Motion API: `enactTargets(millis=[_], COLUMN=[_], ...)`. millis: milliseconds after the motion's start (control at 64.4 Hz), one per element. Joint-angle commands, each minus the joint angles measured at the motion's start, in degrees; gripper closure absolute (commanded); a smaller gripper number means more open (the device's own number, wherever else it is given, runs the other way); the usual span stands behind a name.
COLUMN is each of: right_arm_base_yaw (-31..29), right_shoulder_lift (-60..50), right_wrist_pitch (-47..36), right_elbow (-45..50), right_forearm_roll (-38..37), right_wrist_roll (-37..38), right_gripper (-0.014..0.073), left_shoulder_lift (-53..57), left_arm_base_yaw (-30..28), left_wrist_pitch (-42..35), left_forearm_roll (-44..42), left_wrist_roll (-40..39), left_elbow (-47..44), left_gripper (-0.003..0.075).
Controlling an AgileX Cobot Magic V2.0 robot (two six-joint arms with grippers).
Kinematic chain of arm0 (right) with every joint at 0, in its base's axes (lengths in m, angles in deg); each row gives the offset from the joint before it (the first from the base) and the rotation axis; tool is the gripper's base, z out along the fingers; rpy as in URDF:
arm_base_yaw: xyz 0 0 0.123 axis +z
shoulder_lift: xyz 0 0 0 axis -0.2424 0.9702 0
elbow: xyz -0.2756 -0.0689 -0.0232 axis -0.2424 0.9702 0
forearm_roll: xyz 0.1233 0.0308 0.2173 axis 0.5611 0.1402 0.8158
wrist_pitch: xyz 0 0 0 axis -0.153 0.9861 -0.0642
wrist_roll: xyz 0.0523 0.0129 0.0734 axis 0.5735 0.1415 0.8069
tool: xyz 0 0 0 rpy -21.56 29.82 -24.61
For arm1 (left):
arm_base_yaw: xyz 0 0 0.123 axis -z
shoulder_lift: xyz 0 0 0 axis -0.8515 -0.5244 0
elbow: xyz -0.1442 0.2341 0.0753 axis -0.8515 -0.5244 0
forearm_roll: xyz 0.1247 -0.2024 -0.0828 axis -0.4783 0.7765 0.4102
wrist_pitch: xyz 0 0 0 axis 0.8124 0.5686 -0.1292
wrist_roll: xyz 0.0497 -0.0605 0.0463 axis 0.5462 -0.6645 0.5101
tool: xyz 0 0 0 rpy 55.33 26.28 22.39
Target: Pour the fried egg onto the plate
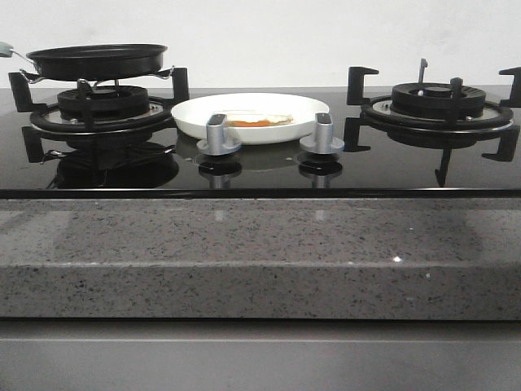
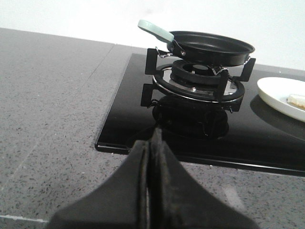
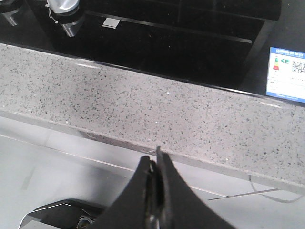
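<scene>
Speckled grey stone counter (image 1: 244, 261) carrying a glossy black glass hob (image 1: 260, 159). Black round frying pan (image 1: 98, 61) with pale green handle sits on the left burner (image 1: 102, 110). Round white shallow plate (image 1: 250, 116) lies between the burners, behind two silver knobs (image 1: 218, 134); the small fried egg (image 1: 259, 120) with orange yolk rests on it. Left gripper (image 2: 150, 143) and right gripper (image 3: 156, 164): jaws closed, empty.

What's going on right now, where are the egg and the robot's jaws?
Both grippers, left and right, shut, empty, back from stove. Fried egg on plate. Frying pan on left burner. Nothing in the way.
</scene>
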Motion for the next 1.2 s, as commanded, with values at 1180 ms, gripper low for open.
enactTargets(millis=[1180], right_arm_base_yaw=[-0.1], right_shoulder_lift=[0.3], right_wrist_pitch=[-3.4], right_elbow=[-1.4], right_forearm_roll=[-0.9], right_wrist_roll=[-0.4], right_gripper=[0.0660], left_shoulder_lift=[1.0], left_arm_base_yaw=[0.0], left_wrist_pitch=[-11.3], left_forearm_roll=[-1.7], left_wrist_roll=[-0.4], left_elbow=[-1.2], left_gripper=[0.0739])
